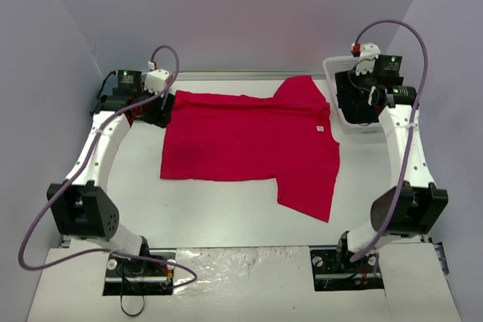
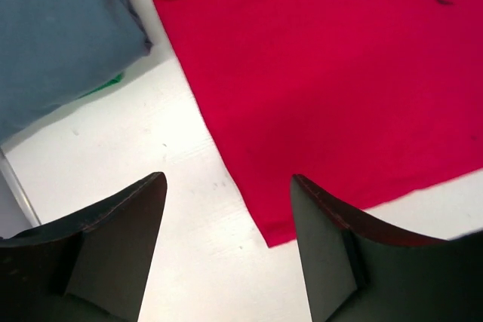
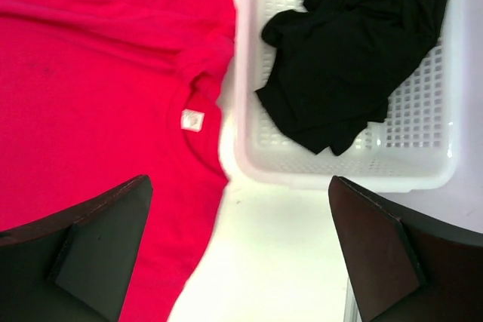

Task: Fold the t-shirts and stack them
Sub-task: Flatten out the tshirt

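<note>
A bright red t-shirt (image 1: 249, 145) lies spread flat on the table, its neck with a small white label (image 3: 192, 120) toward the right. My left gripper (image 1: 157, 109) hangs open above the shirt's far-left hem corner (image 2: 283, 228), holding nothing. Beside that gripper (image 2: 226, 186) lies a folded slate blue-grey t-shirt (image 2: 60, 28). My right gripper (image 1: 356, 107) stands wide open and empty over the table between the red shirt's collar side (image 3: 98, 88) and the basket. A crumpled black t-shirt (image 3: 355, 43) lies in the basket.
The white slatted basket (image 3: 339, 175) stands at the table's far right corner (image 1: 332, 69). A bit of green (image 2: 109, 81) shows under the blue-grey shirt. Grey walls close in the back and both sides. Both arm bases sit at the near edge.
</note>
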You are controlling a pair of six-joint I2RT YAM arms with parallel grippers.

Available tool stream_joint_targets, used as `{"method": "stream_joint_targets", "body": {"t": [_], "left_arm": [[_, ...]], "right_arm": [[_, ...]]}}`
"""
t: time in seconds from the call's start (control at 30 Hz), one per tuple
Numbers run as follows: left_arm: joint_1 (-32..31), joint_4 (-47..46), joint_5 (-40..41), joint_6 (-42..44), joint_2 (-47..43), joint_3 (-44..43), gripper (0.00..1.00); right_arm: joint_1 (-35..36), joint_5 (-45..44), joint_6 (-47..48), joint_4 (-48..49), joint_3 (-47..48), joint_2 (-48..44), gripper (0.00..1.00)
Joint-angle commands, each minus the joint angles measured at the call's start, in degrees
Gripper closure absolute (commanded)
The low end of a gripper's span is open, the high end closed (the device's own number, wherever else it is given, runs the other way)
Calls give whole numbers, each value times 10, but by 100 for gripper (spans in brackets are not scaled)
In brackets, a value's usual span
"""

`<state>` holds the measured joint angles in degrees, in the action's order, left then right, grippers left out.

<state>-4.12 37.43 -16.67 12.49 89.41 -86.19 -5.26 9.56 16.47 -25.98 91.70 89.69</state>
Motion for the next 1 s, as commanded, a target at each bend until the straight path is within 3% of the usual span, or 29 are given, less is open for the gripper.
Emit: {"method": "stream_joint_targets", "body": {"t": [0.0,0.03,0.1,0.13,0.17,0.27,0.47,0.6,0.83,0.97], "left_arm": [[2,64,-57,34,-44,36,36],[2,62,-57,36,-49,49,38],[1,56,-56,34,-57,69,44],[1,51,-50,21,-57,81,66],[1,40,-46,11,-53,85,76],[1,16,-43,-30,-37,82,87],[-6,17,-65,-71,37,10,97],[-12,26,-38,-98,104,-73,98],[-26,24,10,-107,212,-225,98],[-27,7,21,-96,245,-262,98]], "right_arm": [[1,69,18,-60,-35,-47,2],[1,81,20,-65,-47,-53,7],[1,102,20,-67,-82,-68,38],[2,106,20,-67,-90,-70,52],[2,106,19,-66,-96,-72,77],[2,100,12,-66,-100,-65,100],[19,89,8,-68,-64,-15,100],[58,68,22,-67,-28,36,100],[82,63,15,-67,100,157,100],[82,67,45,-140,202,263,100]]}}
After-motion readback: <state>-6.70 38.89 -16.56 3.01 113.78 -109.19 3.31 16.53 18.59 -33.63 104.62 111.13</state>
